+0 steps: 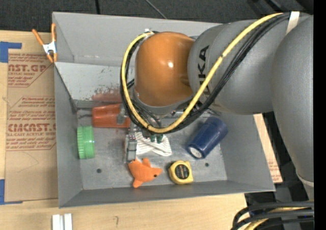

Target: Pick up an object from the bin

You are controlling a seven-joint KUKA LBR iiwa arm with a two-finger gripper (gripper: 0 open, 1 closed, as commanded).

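My gripper [131, 146] reaches down from under the arm's orange cover, in the front middle of the bin. Its tip stands just above an orange fish-shaped toy [143, 171] lying near the front wall. Right beside the tip, to its right, lies a white crumpled thing with green marks [157, 145], partly under the arm. A red-orange blocky thing [106, 116] lies to the upper left of the gripper, its right end hidden by the arm.
A green ribbed round lid [85, 142] lies by the left wall. A yellow tape measure [180, 172] sits right of the fish. A dark blue cylinder [207, 137] lies at the right. The arm covers the bin's middle and back.
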